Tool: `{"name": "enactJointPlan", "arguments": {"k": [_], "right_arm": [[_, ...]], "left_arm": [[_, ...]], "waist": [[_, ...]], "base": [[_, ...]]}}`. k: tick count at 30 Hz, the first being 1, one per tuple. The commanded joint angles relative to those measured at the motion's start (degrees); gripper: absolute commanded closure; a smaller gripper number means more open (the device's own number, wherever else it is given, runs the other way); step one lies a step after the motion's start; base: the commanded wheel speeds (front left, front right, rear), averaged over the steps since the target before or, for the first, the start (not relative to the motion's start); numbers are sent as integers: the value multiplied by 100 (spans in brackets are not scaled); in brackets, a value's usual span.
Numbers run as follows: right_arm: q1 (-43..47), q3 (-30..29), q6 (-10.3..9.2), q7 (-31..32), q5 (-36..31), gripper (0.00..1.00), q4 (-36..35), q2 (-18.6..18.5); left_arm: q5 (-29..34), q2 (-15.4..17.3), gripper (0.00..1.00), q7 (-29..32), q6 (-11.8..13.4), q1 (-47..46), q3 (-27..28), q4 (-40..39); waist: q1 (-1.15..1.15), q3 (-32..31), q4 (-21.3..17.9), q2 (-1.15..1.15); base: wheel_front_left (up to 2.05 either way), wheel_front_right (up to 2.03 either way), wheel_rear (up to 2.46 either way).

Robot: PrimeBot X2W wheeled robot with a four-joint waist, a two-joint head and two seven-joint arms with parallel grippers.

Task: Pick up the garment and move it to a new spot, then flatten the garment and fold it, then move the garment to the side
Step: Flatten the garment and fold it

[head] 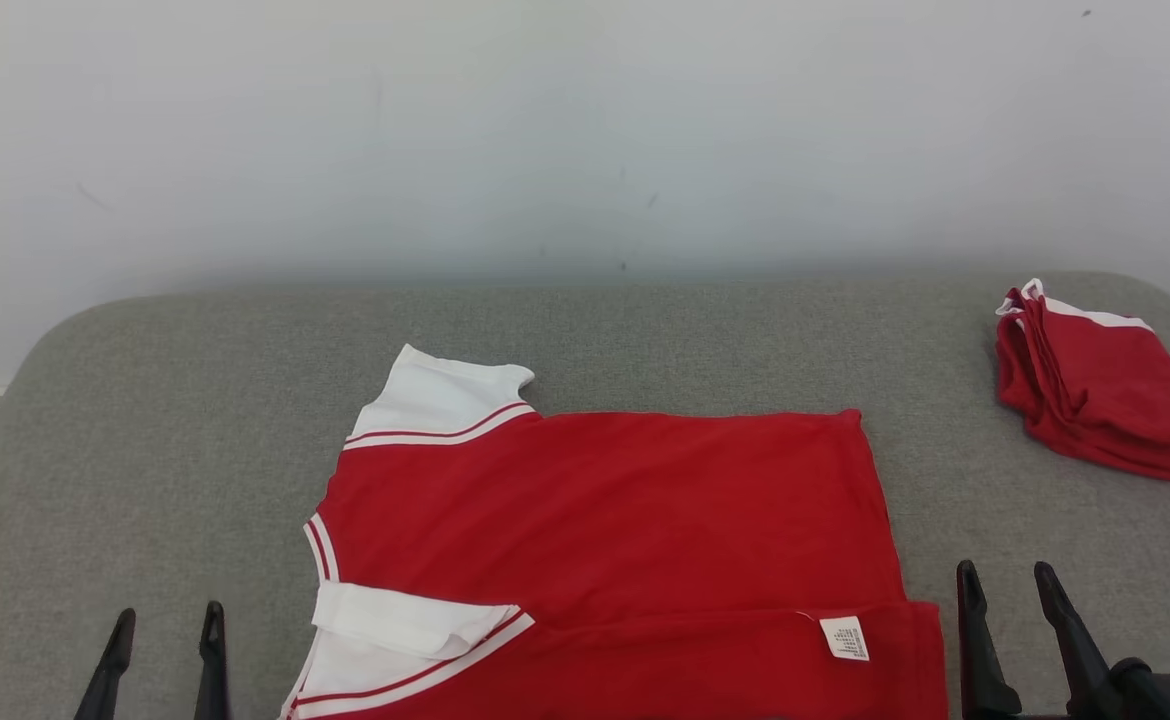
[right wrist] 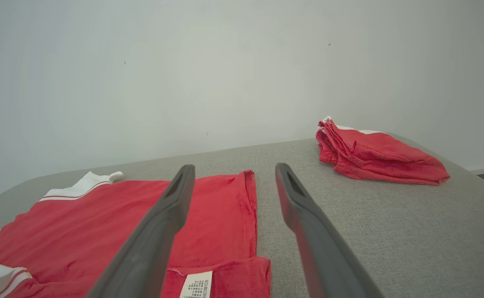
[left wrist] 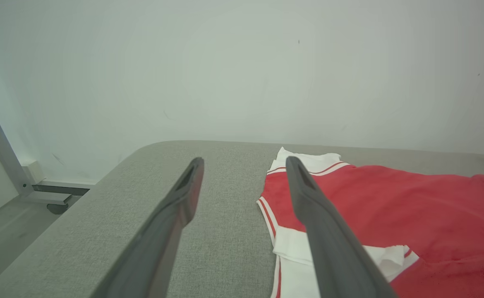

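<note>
- Mid table (head: 145,420), reaching its near edge: red garment (head: 605,520), white sleeves, spread flat; near strip folded over, label showing.
- Near edge, left of it: left gripper (head: 169,610), fingers wide apart, empty.
- Near edge, right of the hem: right gripper (head: 1004,567), wide apart, empty.
- Far right corner: folded red pile (head: 1095,390).

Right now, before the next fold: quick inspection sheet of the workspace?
Surface: grey fabric table.
Job's things: red shirt lying flat, white sleeves to the left, near edge folded over with label showing.
Clutter: folded red pile at the far right corner.
Hands: left hand and right hand open, holding nothing, either side of the shirt.
Cables: nothing seen.
Surroundings: pale wall; metal frame beyond the table's left end.
</note>
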Motion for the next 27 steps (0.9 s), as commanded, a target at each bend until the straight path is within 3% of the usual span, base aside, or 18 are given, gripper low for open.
{"name": "enactJointPlan", "arguments": {"k": [1, 17, 20, 27], "right_arm": [[83, -17, -16, -46, -59, 0, -25, 29], [-157, 135, -16, -219, -184, 0, 244, 9], [-457, 219, -16, -95, -220, 0, 326, -104], [-1754, 454, -16, 291, -144, 0, 945, -349]], "left_arm": [[49, -33, 0, -15, -35, 110, 12, 26], [251, -158, 0, -15, -282, -105, 179, 314], [230, -21, 0, -15, -296, -436, 139, 460], [-256, 820, 0, 153, -331, -2061, -618, 1145]], "waist": [[0, 3, 15, 0], [0, 109, 0, 0], [0, 189, -74, 0], [0, 768, -268, 0]], "base": [[0, 0, 0], [0, 0, 0], [0, 0, 0], [0, 0, 0]]}}
